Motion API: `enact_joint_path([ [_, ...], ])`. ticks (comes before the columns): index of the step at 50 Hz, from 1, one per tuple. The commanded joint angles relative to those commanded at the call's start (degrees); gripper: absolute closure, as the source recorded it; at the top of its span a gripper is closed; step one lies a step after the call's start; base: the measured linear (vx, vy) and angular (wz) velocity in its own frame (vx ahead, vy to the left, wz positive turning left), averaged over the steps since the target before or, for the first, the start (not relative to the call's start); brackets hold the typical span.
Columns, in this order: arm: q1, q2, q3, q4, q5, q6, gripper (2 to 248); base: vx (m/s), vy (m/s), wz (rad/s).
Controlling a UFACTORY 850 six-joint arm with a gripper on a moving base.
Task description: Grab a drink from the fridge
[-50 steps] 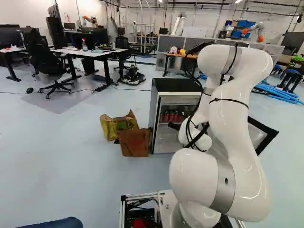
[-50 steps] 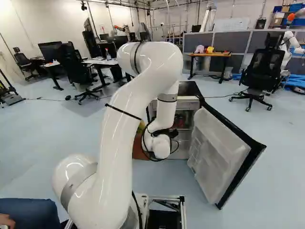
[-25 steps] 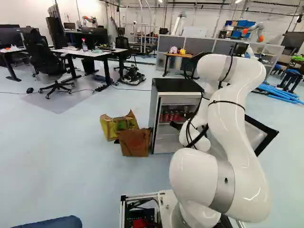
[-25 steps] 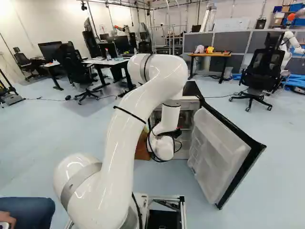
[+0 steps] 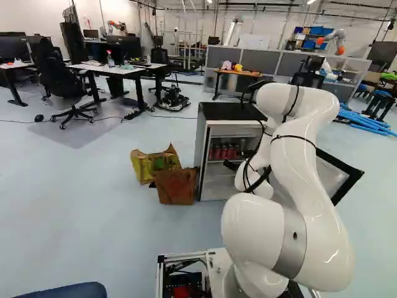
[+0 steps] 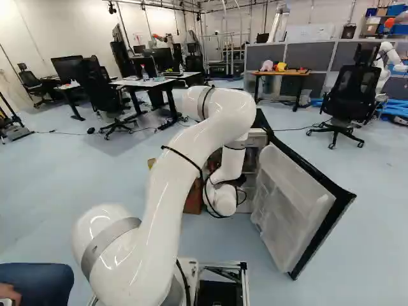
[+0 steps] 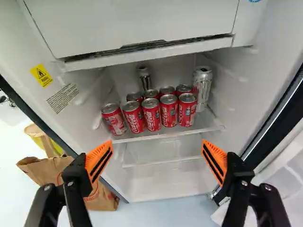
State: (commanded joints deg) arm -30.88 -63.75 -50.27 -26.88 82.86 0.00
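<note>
Grey-sided and black-topped, the fridge (image 5: 201, 152) stands ahead of the base, and the white arm (image 6: 169, 191) bends toward its open front. The fridge's door (image 6: 290, 204) hangs wide open on one side. Against the fridge's opposite side slump a brown bag (image 5: 175, 186) and a yellow bag (image 5: 152, 166) (a bit crumpled, both). Outside the fridge's mouth, facing in, is the gripper (image 5: 229, 165). Its jaws are spread wide with nothing pinched; in the wrist view, the orange pads (image 7: 100, 161) stand well apart. Smallest come the drinks: red cans (image 7: 151, 115) packed on the fridge's upper shelf (image 7: 168, 135), five along the front and more behind, with a tall silver can (image 7: 202, 87) beside them on the fridge's door side.
</note>
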Motion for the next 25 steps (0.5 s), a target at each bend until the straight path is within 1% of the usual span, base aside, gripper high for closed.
enact_joint_path([
  [15, -0.46, -4.02, -4.44, 0.0, 0.11, 0.0, 3, 0.0, 0.0, 0.0],
  [25, -0.31, -4.78, -6.1, 0.0, 0.22, 0.0, 3, 0.0, 0.0, 0.0],
])
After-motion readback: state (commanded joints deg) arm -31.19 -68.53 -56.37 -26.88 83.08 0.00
